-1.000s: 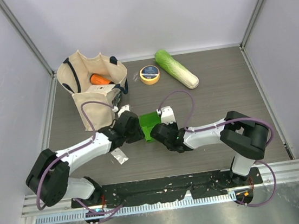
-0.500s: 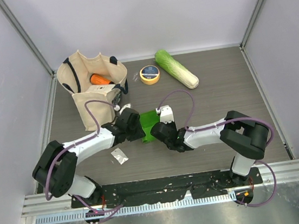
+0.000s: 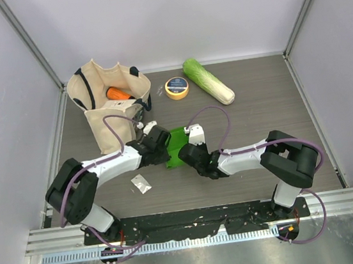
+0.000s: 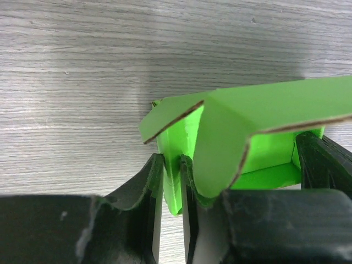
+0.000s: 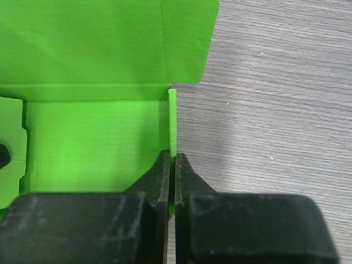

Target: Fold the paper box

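My right pincer (image 5: 172, 158) clamps the paper box (image 5: 93, 137) wall between its fingers; my left pincer (image 4: 171, 160) straddles another wall, grip unclear; overhead hides both

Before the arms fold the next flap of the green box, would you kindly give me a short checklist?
1. Right end effector shut on a side wall of the paper box: ok.
2. Left end effector gripping the opposite wall: cannot tell; its fingers straddle the card.
3. Upper flap folded down: not ok, it stands loose.
4. Tote bag, tape roll and cabbage apart from the box: ok.
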`<state>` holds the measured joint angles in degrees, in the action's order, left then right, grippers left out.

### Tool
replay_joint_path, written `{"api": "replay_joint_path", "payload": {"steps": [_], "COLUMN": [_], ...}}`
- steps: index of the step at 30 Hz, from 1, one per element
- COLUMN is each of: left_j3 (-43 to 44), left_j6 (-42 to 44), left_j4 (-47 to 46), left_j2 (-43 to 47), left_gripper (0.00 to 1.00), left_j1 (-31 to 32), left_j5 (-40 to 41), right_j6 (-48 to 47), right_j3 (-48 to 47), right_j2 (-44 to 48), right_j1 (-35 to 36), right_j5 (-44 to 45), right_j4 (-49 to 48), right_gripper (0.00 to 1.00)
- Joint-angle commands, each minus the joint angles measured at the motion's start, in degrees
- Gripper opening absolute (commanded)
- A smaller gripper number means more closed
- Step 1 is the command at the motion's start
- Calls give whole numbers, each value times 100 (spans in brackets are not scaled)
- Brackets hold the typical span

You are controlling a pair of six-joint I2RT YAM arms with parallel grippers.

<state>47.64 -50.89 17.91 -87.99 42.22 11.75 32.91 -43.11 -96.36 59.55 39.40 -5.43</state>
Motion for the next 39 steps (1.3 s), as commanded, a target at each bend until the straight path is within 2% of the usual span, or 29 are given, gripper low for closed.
{"api": "replay_joint_path", "payload": {"steps": [1, 5, 10, 17, 21, 30, 38, 39], "left_j3": [369, 588, 1010, 1721, 2083, 1855, 1644, 1644], "left_j6": [18, 71, 79, 202, 194, 361, 370, 344], "left_j4": [387, 678, 1257, 2453, 2989, 2209, 1505, 1470], "left_j2": [-210, -604, -1273, -2345, -2934, -2514, -2206, -2136], "left_gripper": [19, 15, 0, 0, 0, 0, 0, 7], "left_j1": [190, 410, 700, 1323, 1535, 1535, 1518, 1518], "left_j5": [564, 1022, 1338, 2252, 2288, 1875, 1533, 1515], "right_j6": [243, 295, 400, 453, 480, 419, 480, 463], "right_j3": [233, 338, 461, 681, 787, 822, 594, 585], "right_j2": [-190, -138, -85, 126, 187, 275, 442, 442], "right_j1": [57, 57, 65, 145, 145, 145, 145, 145], "right_j5": [-775, -872, -925, -846, -767, -776, -529, -556], "right_j4": [341, 227, 25, -247, -318, -327, 209, 235], "right_gripper": [1, 1, 1, 1, 1, 1, 1, 2]}}
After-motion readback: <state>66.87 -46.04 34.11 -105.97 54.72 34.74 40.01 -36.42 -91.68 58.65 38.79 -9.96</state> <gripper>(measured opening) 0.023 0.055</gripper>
